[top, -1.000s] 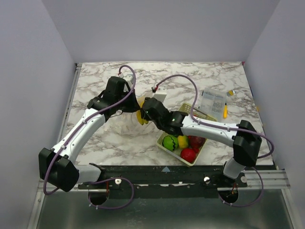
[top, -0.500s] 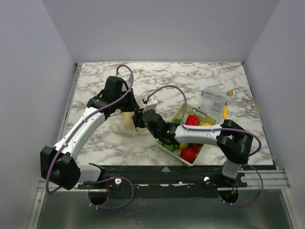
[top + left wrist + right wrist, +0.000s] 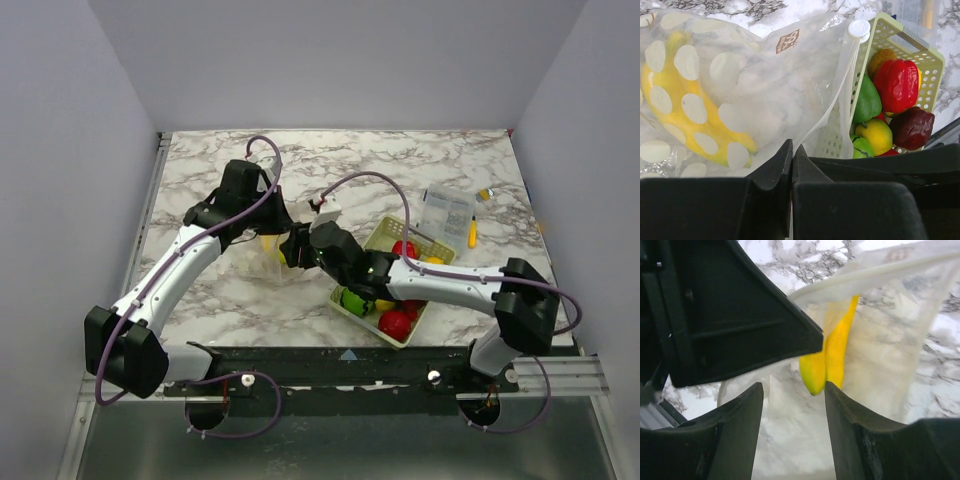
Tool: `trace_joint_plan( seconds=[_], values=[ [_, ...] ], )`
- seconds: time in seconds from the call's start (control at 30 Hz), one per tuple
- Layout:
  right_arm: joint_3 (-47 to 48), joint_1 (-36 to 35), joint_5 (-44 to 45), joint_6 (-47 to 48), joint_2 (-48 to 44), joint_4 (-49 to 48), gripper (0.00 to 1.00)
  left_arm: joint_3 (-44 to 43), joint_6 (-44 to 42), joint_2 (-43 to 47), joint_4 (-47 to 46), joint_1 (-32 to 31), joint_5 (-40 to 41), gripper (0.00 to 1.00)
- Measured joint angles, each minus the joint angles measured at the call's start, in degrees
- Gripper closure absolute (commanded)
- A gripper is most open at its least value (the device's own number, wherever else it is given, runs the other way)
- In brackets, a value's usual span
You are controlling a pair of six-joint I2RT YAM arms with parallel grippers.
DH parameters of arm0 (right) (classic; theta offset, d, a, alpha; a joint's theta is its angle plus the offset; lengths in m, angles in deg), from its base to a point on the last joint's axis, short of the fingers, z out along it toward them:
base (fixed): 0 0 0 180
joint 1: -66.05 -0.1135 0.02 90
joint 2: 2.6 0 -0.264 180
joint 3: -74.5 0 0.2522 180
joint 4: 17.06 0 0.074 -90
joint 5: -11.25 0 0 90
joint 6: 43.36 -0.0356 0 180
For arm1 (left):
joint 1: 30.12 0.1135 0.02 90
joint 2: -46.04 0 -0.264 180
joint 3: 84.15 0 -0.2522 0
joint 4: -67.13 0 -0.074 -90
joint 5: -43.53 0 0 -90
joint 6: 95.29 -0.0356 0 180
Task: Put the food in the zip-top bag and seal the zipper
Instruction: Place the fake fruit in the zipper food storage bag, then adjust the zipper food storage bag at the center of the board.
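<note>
Left gripper (image 3: 791, 150) pinched shut on bag (image 3: 765, 85) edge, bananas (image 3: 685, 125) inside. Right gripper (image 3: 792, 390) jaws apart, probably at bag mouth. Other food (image 3: 897, 82) in basket (image 3: 871, 40).

Left arm (image 3: 175, 268) & right arm (image 3: 440, 278): white tube links, black joint housings, black bases. Thin purple cable (image 3: 263, 138) loops along each. Small white box (image 3: 330, 208) on right wrist. Left gripper (image 3: 792, 152) & right gripper (image 3: 794, 405): matte black plastic, blocky fingers w/ bevelled tips.

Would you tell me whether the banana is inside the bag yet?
Inside: in the left wrist view the banana lies behind the dotted clear film of the bag.
</note>
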Motion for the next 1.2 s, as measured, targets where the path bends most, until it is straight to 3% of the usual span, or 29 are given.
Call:
trace_joint_plan(
  seconds=[0.23,0.3,0.5,0.57,0.67,0.8,0.83,0.93,0.97,1.03,1.2],
  values=[
    [-1.66,0.0,0.22,-0.42,-10.67,11.04,0.43,0.0,-0.22,0.0,0.13,0.0,0.02,1.0],
    [-2.82,0.0,0.24,-0.81,-14.32,13.0,0.33,0.0,-0.55,0.0,0.11,0.0,0.04,1.0],
    [-3.43,0.79,1.51,-3.02,-20.22,18.34,0.18,0.0,-1.6,0.24,0.15,0.0,1.42,1.0],
    [-2.75,1.22,2.01,-4.31,-19.39,20.17,0.17,0.0,-1.79,0.31,0.15,0.0,1.7,1.0],
    [-0.96,2.14,2.69,-6.91,-15.87,22.58,0.34,0.0,-2.03,0.31,0.48,0.0,2.01,1.0],
    [0.44,2.84,2.64,-9.11,-9.68,23.47,0.4,0.0,-2.03,0.31,0.61,0.0,2.21,1.0],
    [1.29,2.93,2.49,-9.4,-7.82,23.82,0.48,0.0,-2.01,0.31,0.68,0.0,2.19,1.0],
    [5.57,2.95,1.9,-9.33,-2.29,25.0,0.85,-1.11,-1.49,0.28,2.29,0.0,2.23,1.0],
    [6.8,2.95,1.84,-8.94,-1.27,25.35,0.91,-1.9,-1.29,0.28,3.06,0.0,2.27,1.0],
    [9.97,2.95,2.01,-8.5,0.26,27.12,0.99,-3.63,-0.44,0.33,4.37,0.02,2.84,1.0],
    [19.76,2.95,1.51,-5.68,0.68,30.05,0.99,-6.56,1.4,2.34,7.21,0.0,7.1,1.0]
  ],
)
